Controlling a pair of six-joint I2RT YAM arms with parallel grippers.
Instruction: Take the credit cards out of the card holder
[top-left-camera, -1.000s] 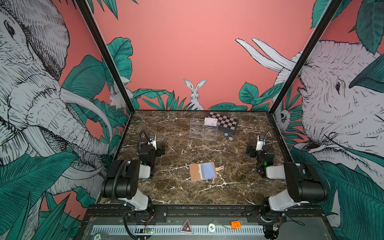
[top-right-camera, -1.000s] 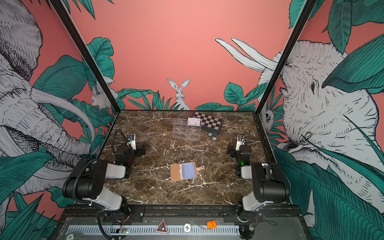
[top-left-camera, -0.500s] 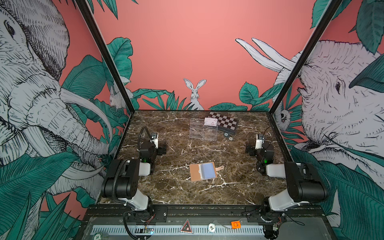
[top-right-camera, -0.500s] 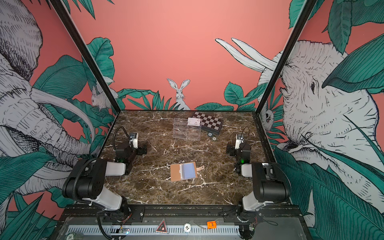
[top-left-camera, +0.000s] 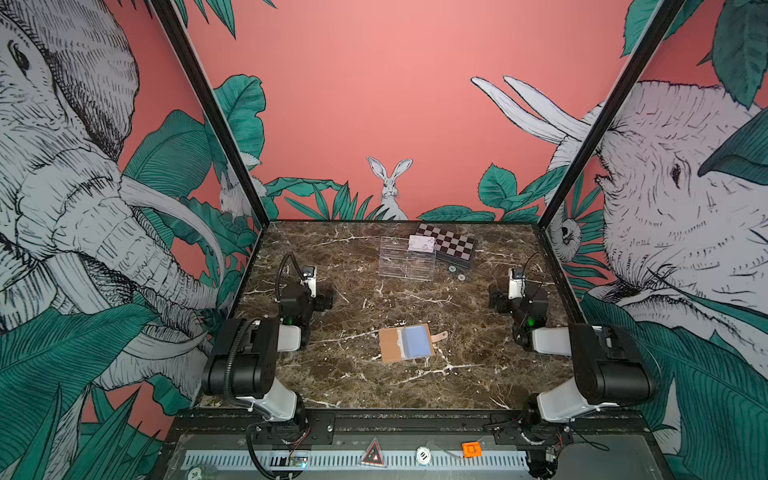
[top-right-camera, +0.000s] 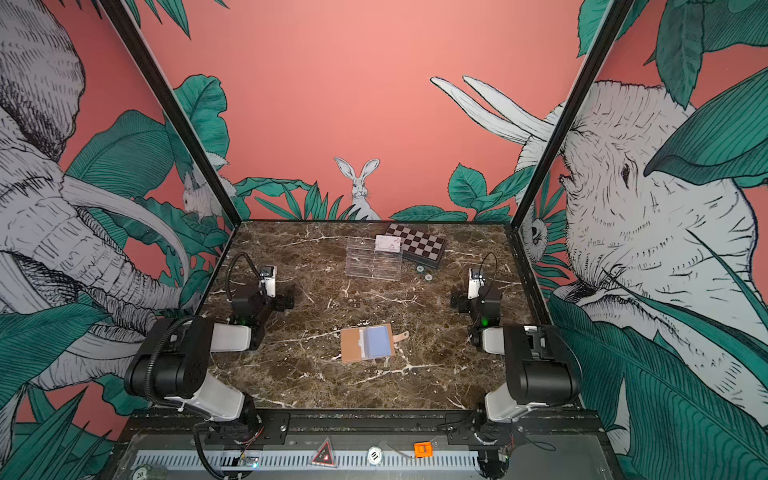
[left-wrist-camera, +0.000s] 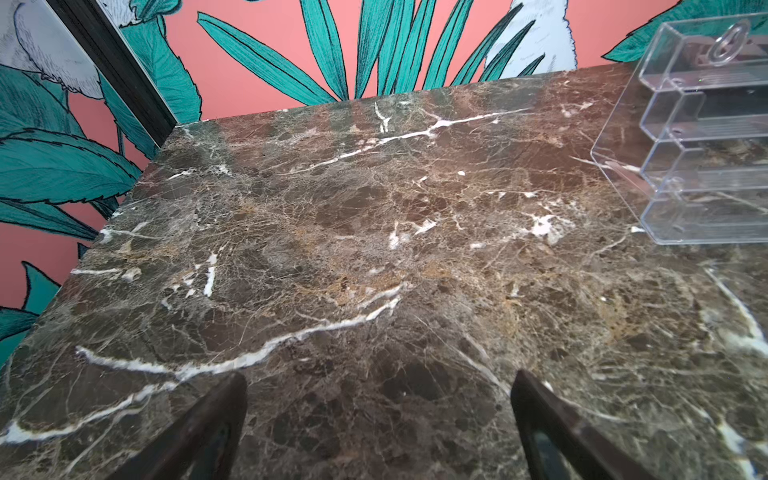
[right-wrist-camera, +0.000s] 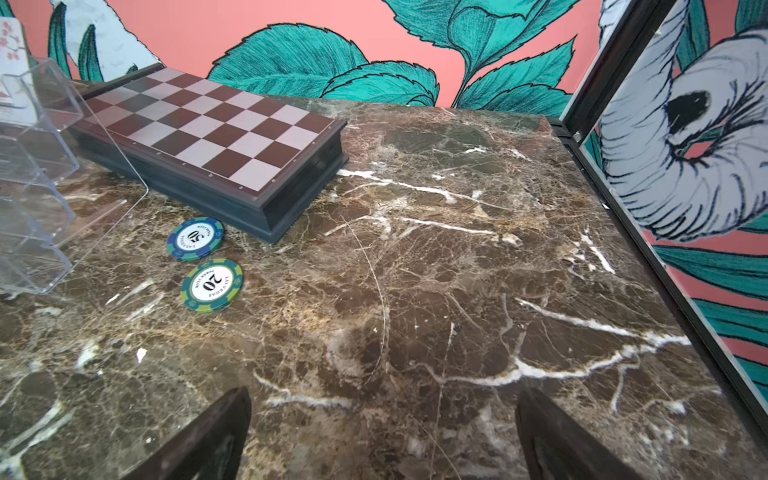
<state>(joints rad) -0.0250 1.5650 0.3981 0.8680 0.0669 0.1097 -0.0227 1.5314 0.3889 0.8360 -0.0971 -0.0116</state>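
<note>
moved: both arms have shifted slightly since 1 second ago; the card holder (top-left-camera: 405, 344) lies where it was.
left tool (left-wrist-camera: 378, 376): jaws spread wide, holding nothing, over bare table (left-wrist-camera: 332, 249).
right tool (right-wrist-camera: 384, 392): jaws spread wide, empty, near 2 poker chips (right-wrist-camera: 195, 238).
card holder: open and flat at the table's front middle, between both arms, bluish sleeve up.
credit card (top-left-camera: 422, 243): 1 white one stands at the clear tray's (top-left-camera: 405, 268) back, beside the chessboard box (top-left-camera: 455, 249).
</note>
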